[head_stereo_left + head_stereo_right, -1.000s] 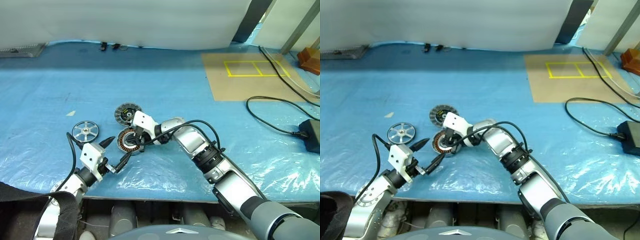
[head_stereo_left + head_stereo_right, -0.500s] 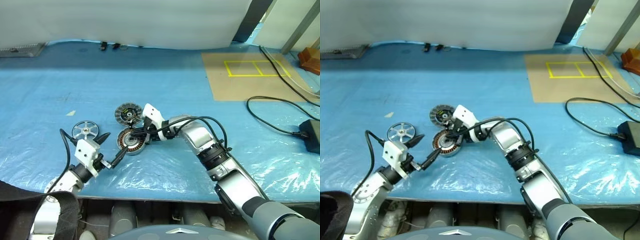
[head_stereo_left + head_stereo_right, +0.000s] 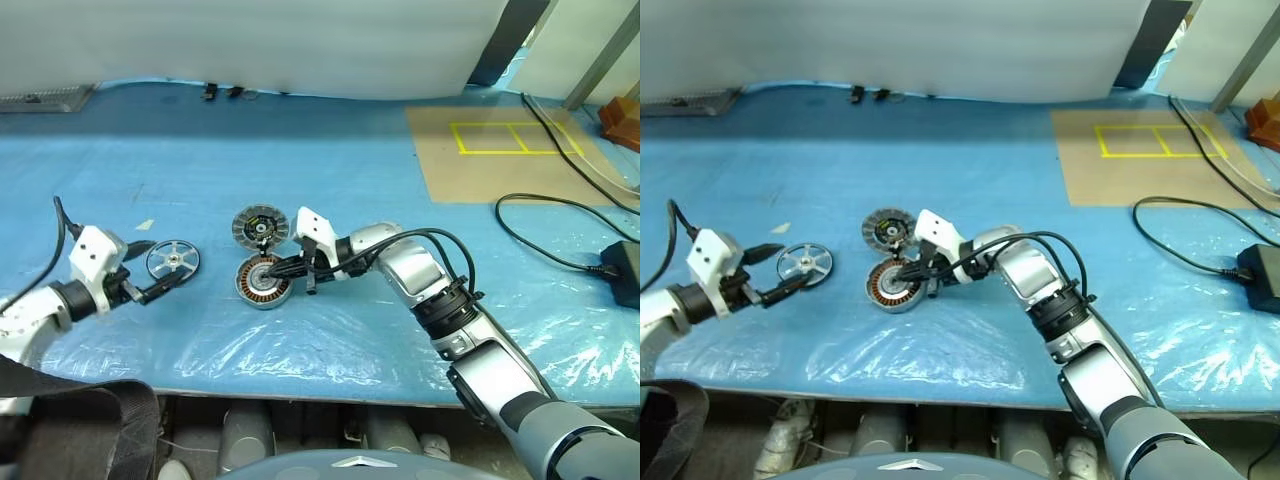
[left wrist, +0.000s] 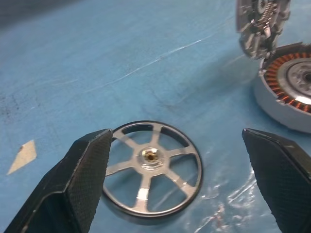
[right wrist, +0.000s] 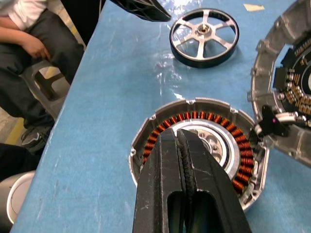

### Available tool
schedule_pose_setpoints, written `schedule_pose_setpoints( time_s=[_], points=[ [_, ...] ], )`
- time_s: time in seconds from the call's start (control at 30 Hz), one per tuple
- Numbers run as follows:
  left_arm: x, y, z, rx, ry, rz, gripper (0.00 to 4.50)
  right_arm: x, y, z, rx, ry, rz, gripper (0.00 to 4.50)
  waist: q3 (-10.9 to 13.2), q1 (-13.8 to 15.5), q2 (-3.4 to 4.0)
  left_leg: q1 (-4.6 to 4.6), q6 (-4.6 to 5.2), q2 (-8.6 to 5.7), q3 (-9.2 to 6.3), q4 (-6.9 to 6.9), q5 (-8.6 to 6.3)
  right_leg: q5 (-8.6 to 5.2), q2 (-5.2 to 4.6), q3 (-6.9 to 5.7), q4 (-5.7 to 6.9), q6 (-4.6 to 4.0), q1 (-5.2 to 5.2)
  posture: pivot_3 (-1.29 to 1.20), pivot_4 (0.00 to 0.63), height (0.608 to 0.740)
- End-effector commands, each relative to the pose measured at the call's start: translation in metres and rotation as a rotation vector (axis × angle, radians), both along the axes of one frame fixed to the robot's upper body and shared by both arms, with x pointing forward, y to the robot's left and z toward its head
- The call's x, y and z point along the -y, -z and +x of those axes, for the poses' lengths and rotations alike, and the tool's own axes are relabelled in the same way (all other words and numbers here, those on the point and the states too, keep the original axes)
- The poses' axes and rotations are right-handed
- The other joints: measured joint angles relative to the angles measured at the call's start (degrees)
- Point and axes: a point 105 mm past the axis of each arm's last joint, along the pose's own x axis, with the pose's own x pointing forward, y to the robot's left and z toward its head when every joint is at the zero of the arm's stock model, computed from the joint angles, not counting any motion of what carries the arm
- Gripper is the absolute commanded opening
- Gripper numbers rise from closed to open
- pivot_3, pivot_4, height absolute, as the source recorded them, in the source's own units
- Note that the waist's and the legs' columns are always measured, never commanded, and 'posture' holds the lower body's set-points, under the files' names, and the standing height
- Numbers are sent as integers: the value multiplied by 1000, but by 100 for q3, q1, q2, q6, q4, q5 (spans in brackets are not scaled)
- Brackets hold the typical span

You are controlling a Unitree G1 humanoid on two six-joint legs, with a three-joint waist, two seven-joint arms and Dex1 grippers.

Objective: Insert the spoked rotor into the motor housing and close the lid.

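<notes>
Lying flat, spoked rotor (image 4: 151, 172) (hub up), left gripper (image 4: 182, 170) spread wide, right gripper (image 5: 183, 170) clenched over motor housing (image 5: 200, 145)

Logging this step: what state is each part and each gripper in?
Rotor: flat on the table, not inserted.
Housing: open, windings showing, no rotor inside.
Lid: open, tilted up, joined to the housing at its rim.
Left gripper: jaws open, either side of the rotor.
Right gripper: jaws shut, over the housing centre.

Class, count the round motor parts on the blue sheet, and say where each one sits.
3. The flat silver spoked rotor lies leftmost; the copper-wound silver motor housing lies to its right; the silver lid with a dark segmented ring stands raised at the back edge of the housing. None appears hidden.
</notes>
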Motion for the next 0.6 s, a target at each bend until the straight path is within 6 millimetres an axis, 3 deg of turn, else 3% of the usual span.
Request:
schedule_pose_setpoints(
  time_s=[0.03,0.23,0.6],
  points=[
    [-5,-4,10,-41,56,53,4500,-4,-19,-2,38,-6,80,18,-1,1,-2,-2,-1,1,0,1,1,0,1,0,2,0,-2,0,150,740],
    [-9,1,30,-99,107,123,4500,-1,-22,-2,34,38,120,18,-2,1,-4,-10,-3,-1,-3,1,2,0,0,0,1,-1,-6,0,150,740],
    [-11,11,46,-152,168,246,4500,9,-27,0,36,90,140,18,-2,9,-7,-12,-4,-1,-8,0,2,0,-1,-1,2,-1,-7,0,150,740]
  ],
)
